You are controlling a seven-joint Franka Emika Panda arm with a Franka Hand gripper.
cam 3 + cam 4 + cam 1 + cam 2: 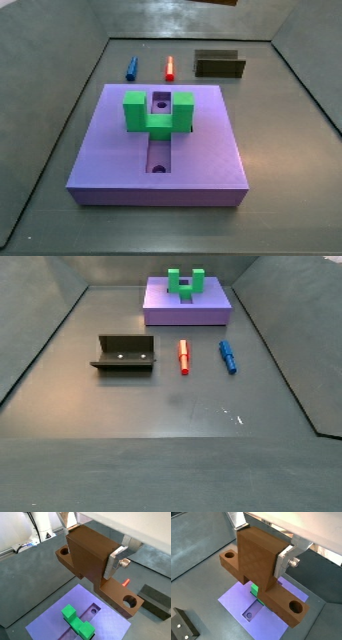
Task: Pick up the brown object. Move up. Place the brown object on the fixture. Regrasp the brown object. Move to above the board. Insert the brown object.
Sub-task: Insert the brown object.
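The gripper (100,559) shows only in the wrist views, hanging high above the purple board (50,624) — neither side view catches it. Its jaws pinch the brown object (90,554) by the raised middle block: one silver finger (115,562) lies flat against the block's side in both wrist views, while the opposite finger shows at the block's far side. The bar stretches out to both sides of the grip, with a round hole near each end, and it is clear of the floor and of the board below.

Beneath it the board carries a green block (77,622) that sits across the central groove; in a wrist view the block (254,589) peeps out just under the bar. In both side views the green block (158,110) stands upright as a U, at the middle of the board, with round holes visible along the groove.

The fixture (123,354) stands on the grey floor, well apart from the board (187,306). Beside it lie a red marker (183,356) and a blue marker (227,356), side by side, not touching — both between the fixture and the enclosure wall.
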